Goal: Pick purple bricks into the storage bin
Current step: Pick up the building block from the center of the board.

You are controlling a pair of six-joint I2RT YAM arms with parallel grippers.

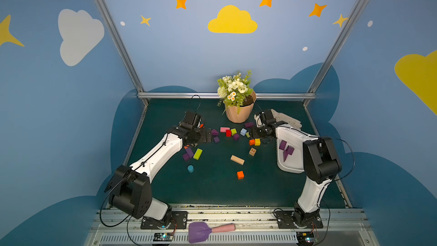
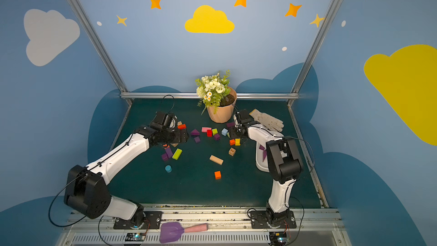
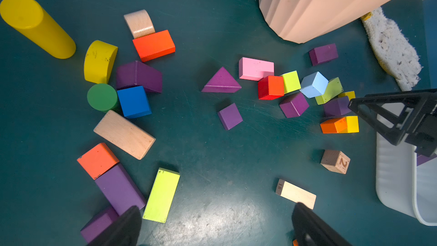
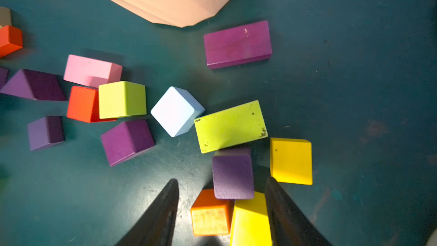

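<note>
Two grippers: we see left gripper wide open, empty; right gripper part-open astride a dark-purple painted cube on the tabletop; other purple bricks lie in the white plastic tub.

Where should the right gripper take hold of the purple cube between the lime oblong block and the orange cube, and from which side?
Probably grip the purple cube by its two free side faces, coming from above. The lime oblong block and the orange cube crowd its other two sides. The right gripper hangs over it, jaws apart, one finger toward each free face.
</note>
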